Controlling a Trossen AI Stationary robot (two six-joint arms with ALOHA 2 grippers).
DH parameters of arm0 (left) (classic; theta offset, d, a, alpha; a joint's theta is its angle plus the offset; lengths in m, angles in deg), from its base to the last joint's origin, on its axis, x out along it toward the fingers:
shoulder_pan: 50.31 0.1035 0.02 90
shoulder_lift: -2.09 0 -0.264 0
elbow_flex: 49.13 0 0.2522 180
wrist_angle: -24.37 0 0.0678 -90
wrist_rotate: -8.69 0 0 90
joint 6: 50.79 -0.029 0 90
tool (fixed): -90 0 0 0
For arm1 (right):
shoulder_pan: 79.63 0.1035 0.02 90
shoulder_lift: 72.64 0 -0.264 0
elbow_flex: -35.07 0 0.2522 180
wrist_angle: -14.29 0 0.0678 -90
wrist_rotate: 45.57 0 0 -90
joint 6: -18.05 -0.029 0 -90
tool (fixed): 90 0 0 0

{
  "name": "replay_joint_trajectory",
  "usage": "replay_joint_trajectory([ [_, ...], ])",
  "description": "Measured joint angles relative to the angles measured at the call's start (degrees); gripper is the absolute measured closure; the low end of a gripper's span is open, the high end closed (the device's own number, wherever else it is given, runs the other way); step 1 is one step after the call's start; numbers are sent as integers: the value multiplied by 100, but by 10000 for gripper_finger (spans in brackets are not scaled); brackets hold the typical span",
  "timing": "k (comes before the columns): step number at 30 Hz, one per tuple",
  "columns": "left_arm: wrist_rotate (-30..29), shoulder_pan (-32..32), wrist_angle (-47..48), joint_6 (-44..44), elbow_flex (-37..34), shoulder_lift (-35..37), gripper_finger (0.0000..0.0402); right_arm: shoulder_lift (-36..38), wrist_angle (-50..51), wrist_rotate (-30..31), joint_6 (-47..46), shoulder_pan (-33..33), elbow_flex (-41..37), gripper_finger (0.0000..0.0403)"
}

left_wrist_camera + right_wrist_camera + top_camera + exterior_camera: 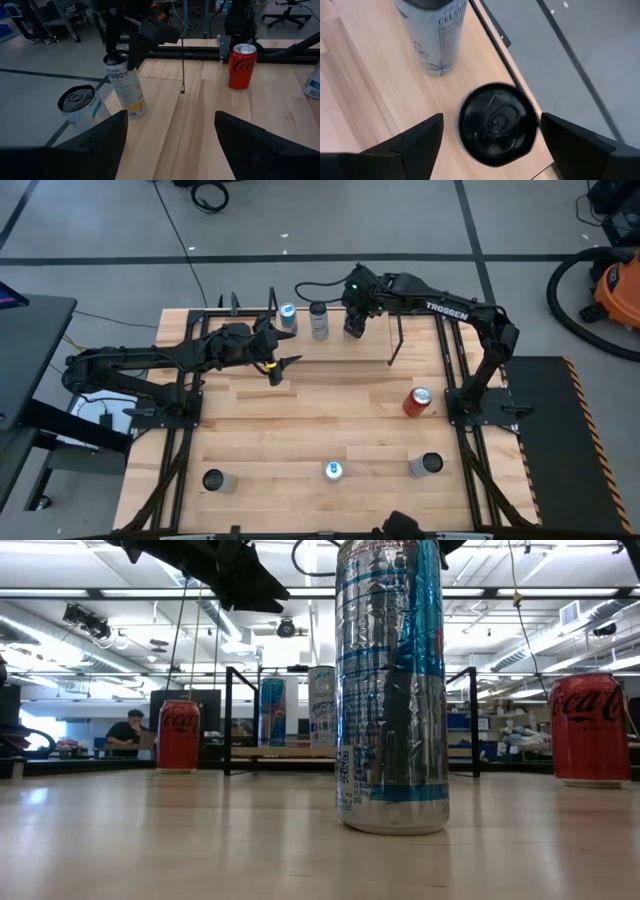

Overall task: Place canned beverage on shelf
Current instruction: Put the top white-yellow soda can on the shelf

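The shelf is a light wood plank rack with black rod uprights at the table's far side. A blue can and a white can stand on it. My right gripper hovers over the shelf beside the white can. In the right wrist view it is open, pointing down. Its fingers stand on either side of a black-topped can that stands upright on the plank. My left gripper is open and empty, just in front of the shelf.
A red can stands at mid right of the table. Three more cans stand near the front edge. The shelf's right half holds a black-topped can. A thin black upright stands in the left wrist view.
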Motion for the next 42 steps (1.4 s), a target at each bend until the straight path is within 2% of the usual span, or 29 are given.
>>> replay_joint_trajectory([
  [9, 0, -1, 2, 0, 0, -1, 102, 4, 86, -140, 1262, -178, 264, 55],
  [14, 0, 0, 6, 2, 0, 0, 102, 3, 255, -950, 1879, -431, 264, 55],
  [25, 1, 1, 27, 2, 0, -1, 102, 7, 310, -1965, 1904, -806, 264, 55],
  [38, 1, -1, 22, 4, 0, -1, 102, 13, 105, -1755, 1895, -679, -35, 56],
  [42, 2, -1, 22, 4, 0, -1, 102, 13, 105, -1653, 1822, -656, -35, 72],
])
